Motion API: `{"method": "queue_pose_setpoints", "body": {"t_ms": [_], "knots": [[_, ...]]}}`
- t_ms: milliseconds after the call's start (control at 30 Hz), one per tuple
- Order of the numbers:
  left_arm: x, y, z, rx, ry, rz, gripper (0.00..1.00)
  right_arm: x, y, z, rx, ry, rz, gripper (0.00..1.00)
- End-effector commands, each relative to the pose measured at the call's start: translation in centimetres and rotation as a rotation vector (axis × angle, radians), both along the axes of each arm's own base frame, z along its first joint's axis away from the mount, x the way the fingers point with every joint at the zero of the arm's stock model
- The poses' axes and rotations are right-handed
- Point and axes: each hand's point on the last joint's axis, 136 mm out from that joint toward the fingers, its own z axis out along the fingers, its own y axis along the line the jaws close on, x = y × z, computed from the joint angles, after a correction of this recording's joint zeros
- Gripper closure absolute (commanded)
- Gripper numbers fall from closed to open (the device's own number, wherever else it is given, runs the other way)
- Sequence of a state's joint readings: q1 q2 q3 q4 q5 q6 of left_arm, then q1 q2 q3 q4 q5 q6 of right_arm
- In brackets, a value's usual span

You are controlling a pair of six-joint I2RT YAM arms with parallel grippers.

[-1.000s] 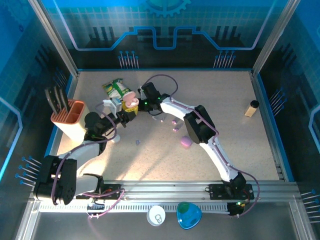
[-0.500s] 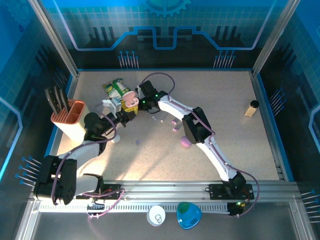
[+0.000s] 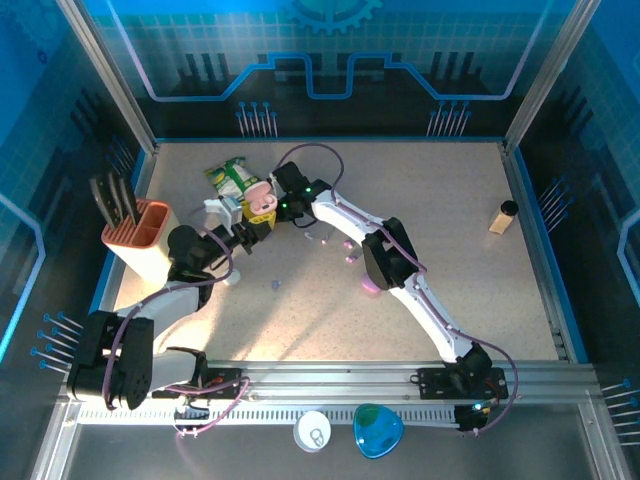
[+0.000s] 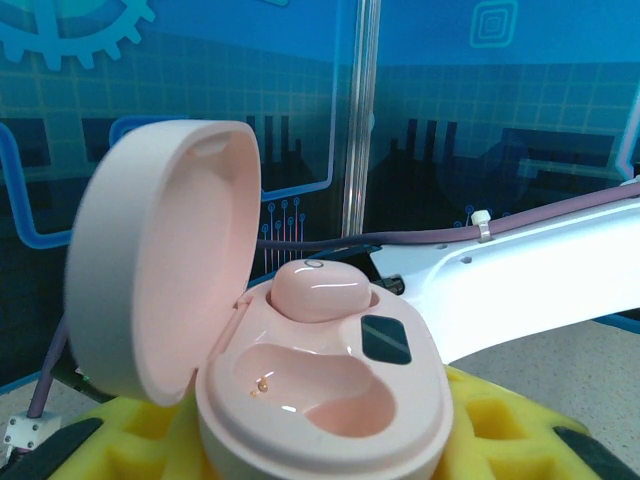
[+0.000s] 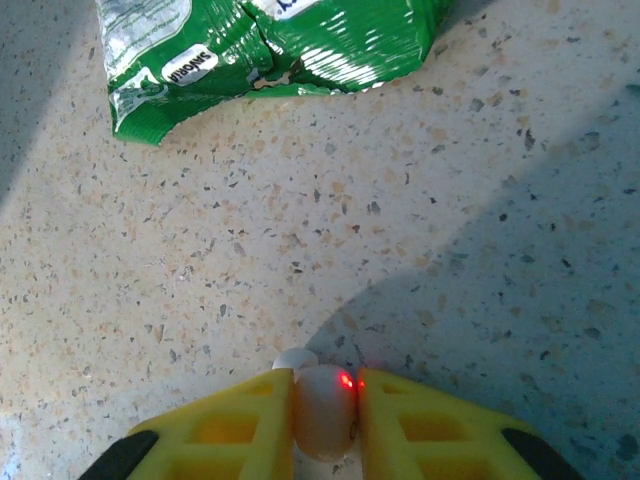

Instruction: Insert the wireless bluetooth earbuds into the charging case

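Tiny pale pink plastic earbud (image 5: 323,410) with a red light lit on its side, clenched between the yellow foam-padded fingers (image 5: 235,425) of the right gripper (image 5: 324,382), just above the speckled beige table (image 5: 470,200); crinkled green foil snack bag (image 5: 280,45) lies beyond it on the table; second pink earbud (image 4: 318,290) already seated in the far socket of the open pink pebble-shaped charging case (image 4: 330,405); near socket bare, hinged lid tipped up to the left; case gripped from below by the left gripper (image 3: 256,224), yellow pads at both sides of its base; from above, the case sits at the left-centre of the table, the right gripper close beside it on its far right, touching or not I cannot tell; green bag just behind; three small lavender earbuds (image 3: 350,245) loose on the table nearer the middle, well apart from the case; rounded purple case (image 3: 368,287) partly under the right arm; orange knife holder (image 3: 145,238) at the left edge.
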State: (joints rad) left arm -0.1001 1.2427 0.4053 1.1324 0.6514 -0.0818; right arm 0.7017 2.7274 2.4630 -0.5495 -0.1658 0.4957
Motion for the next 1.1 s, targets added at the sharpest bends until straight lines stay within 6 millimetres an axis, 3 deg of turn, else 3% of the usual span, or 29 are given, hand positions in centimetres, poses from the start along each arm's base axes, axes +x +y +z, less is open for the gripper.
{"method": "queue_pose_setpoints", "body": {"t_ms": [0,267,567,800,900,1067], "knots": [[-0.3,0.1,0.5,-0.010,-0.018,-0.013,0.68,-2.7,-1.3,-3.3,-0.119,0.087,0.017,0.77],[-0.3,0.1,0.3,-0.001,-0.015,-0.011,0.69,-1.5,-2.4,3.2,-0.016,-0.016,-0.029,0.78],[-0.2,0.3,0.0,0.023,-0.016,0.008,0.68,-3.2,-6.2,7.1,0.069,-0.034,-0.086,0.78],[-0.4,0.2,-0.1,0.024,-0.016,-0.001,0.68,-7.3,-10.4,7.1,0.040,-0.019,-0.110,0.78],[-0.5,0.1,-0.2,0.020,-0.016,-0.007,0.69,-10.1,-12.5,6.7,0.030,0.006,-0.126,0.77],[-0.9,-0.1,-0.7,0.018,-0.015,-0.025,0.68,-15.4,-15.7,4.1,-0.040,0.076,-0.147,0.77]]}}
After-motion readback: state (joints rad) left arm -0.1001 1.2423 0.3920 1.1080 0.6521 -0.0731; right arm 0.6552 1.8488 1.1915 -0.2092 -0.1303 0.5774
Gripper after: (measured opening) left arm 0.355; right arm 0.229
